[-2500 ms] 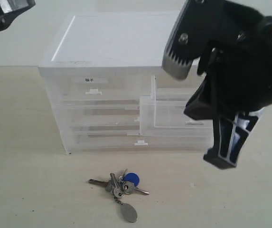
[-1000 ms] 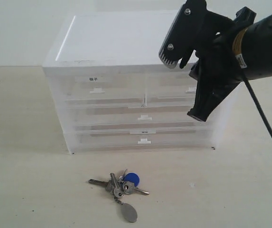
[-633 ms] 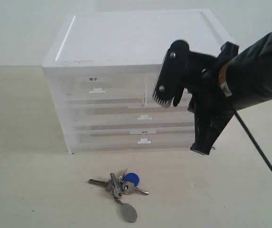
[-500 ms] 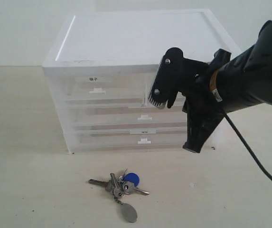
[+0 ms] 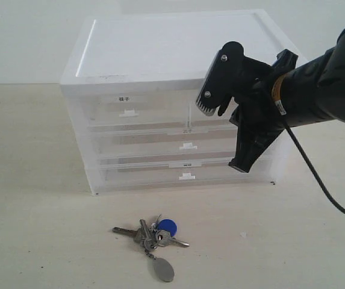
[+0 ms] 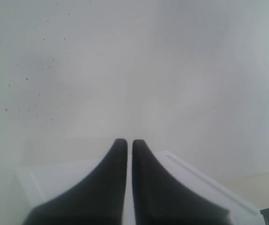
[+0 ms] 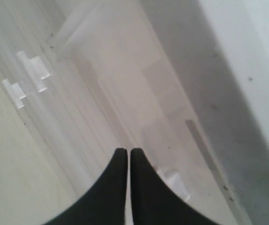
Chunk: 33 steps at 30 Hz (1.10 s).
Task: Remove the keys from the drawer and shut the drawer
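Note:
The keys (image 5: 151, 236), a silver bunch with a blue cap and a grey oval tag, lie on the table in front of the cabinet, outside any drawer. The drawer (image 5: 209, 122), at the upper right of the cabinet, sits flush with the other fronts. My right gripper (image 5: 240, 165) is shut and empty, and the arm hides most of the drawer. In the right wrist view its tips (image 7: 127, 151) point at the drawer front (image 7: 146, 115), beside the white tab handle (image 7: 174, 181). My left gripper (image 6: 125, 141) is shut and empty, above the cabinet's lid (image 6: 197, 183). It does not show in the exterior view.
The translucent cabinet (image 5: 160, 54) has a labelled half-width drawer (image 5: 127, 111) at upper left and two full-width drawers (image 5: 160, 147) below, all pushed in. A black cable (image 5: 317, 180) hangs from my right arm. Bare tabletop (image 5: 34, 229) surrounds the keys.
The drawer, open at first, is now pushed in. My right gripper pressed towards it, then rose a little and moved right. The cabinet has slid slightly to the right. The keys have not moved.

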### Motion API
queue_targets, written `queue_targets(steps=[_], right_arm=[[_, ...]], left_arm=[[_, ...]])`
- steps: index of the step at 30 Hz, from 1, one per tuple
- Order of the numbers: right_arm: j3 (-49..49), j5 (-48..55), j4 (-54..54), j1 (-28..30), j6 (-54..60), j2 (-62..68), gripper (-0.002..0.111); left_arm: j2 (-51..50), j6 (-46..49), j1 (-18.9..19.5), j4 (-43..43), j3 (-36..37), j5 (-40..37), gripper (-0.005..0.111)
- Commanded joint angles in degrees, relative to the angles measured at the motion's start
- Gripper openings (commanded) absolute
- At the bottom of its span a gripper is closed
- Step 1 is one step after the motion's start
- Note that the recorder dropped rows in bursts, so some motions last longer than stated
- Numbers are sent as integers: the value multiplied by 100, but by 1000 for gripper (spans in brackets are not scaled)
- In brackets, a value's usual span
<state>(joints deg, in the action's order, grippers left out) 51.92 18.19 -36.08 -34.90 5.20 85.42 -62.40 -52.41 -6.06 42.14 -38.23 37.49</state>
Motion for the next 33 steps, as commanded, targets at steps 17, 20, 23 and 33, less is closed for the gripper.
queue_targets(steps=[17,20,23,33], right_arm=[[6,608,12,-1032,-1249,-3440,0],[-21,833,131,-1032,-1392,-3990,0],[-285,917,131,-1032,-1392,-4599,0],[-1341,716,236,-1032,-1459,-6741,0]], left_arm=[[865,319,18,-276,882,577,5],[1250,338,18,-268,1048,577,5],[1619,338,18,-174,1220,561,5],[3155,-316,18,283,1850,199,5]])
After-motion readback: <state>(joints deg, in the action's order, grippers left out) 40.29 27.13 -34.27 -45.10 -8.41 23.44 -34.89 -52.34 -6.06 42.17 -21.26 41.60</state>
